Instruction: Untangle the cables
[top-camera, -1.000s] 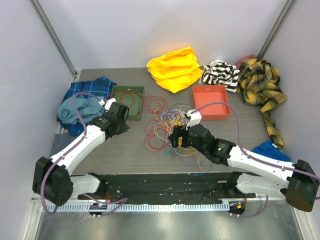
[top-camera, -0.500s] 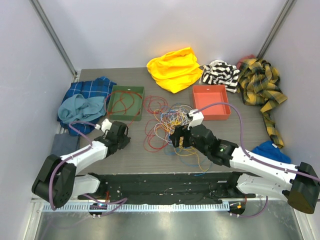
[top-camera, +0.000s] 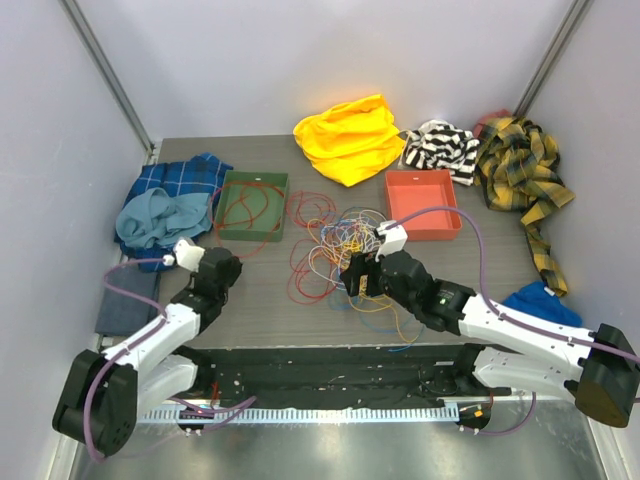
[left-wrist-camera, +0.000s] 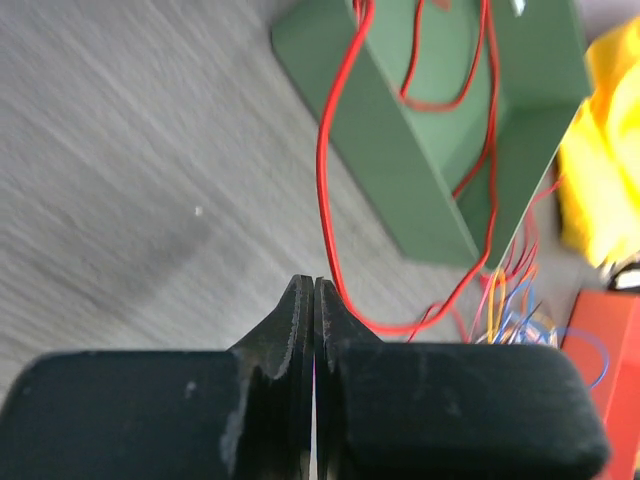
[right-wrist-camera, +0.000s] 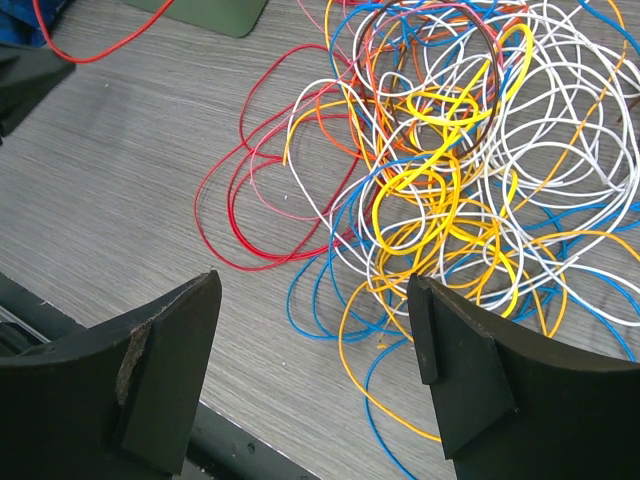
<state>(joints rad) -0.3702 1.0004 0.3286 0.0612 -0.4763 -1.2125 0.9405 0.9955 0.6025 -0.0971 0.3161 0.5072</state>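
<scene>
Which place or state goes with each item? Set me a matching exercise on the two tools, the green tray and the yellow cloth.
Column one:
1. left tool
2. right tool
3. green tray
4. yellow cloth

Column two:
A. open, above the cable tangle
B. at the far edge of the table
C. shut
D. has a red cable looping into it

Pairs: 1-C, 2-A, 3-D, 4-B

No readable text or labels appear anywhere
</scene>
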